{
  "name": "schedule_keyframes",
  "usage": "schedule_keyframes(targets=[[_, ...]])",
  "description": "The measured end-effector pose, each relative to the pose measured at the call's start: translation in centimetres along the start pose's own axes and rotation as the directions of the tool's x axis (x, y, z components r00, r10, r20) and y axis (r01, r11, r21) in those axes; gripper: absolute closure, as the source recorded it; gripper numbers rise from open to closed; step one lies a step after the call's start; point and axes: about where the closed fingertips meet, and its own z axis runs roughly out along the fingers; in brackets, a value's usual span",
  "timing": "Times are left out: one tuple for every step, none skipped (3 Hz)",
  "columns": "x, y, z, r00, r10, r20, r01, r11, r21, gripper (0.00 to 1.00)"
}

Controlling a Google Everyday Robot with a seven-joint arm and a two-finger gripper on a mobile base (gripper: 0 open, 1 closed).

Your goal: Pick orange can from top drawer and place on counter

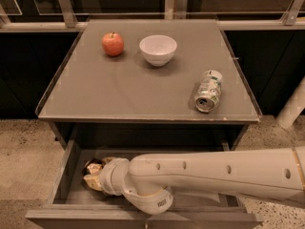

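Note:
The top drawer (65,178) is pulled open below the counter (133,92). The orange can (92,166) lies at the drawer's left end, only its dark body and a bit of shiny top showing. My gripper (94,177) is down inside the drawer, right at the can. The white arm reaches in from the right and hides most of the drawer floor. The gripper's wrist covers the can's right side.
On the counter are a red apple (113,44) at the back left, a white bowl (157,49) beside it, and a white-and-green can (208,90) lying on its side near the right front edge. A glass railing runs behind the counter.

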Motion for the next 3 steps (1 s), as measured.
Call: schedule_keyframes(targets=[[0.0,0.0,0.0,1.0,0.0,0.0,0.0,1.0,0.0,1.0],[0.0,0.0,-0.1,1.0,0.0,0.0,0.0,1.0,0.0,1.0],[0.4,0.2,-2.5,1.0,0.01,0.009,-0.01,0.9998,0.018,1.0]])
